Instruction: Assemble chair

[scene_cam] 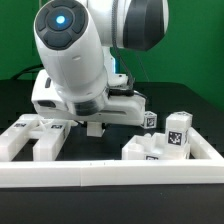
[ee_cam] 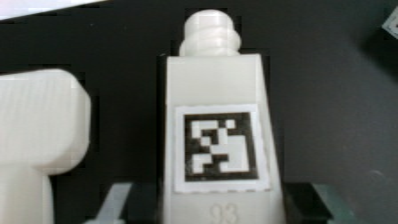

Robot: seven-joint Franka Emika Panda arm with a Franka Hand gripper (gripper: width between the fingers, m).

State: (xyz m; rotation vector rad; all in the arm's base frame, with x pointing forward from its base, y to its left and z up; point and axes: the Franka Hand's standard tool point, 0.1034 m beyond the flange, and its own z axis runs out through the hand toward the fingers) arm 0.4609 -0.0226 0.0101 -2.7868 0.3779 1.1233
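In the wrist view a long white chair leg [ee_cam: 217,110] with a ridged peg at one end and a square black-and-white tag on its face lies on the black table. My gripper [ee_cam: 222,198] is shut on its tagged end, with a dark finger [ee_cam: 125,200] against each side. Another rounded white chair piece [ee_cam: 36,125] lies close beside the leg, a narrow gap apart. In the exterior view the gripper [scene_cam: 95,127] is low over the table, and the leg's end shows below it.
A white slotted chair part [scene_cam: 35,138] lies at the exterior view's left. At its right are a flat tagged panel [scene_cam: 155,150], a tagged block [scene_cam: 178,130] and a small cube [scene_cam: 150,120]. The low white border rail [scene_cam: 110,178] runs along the front.
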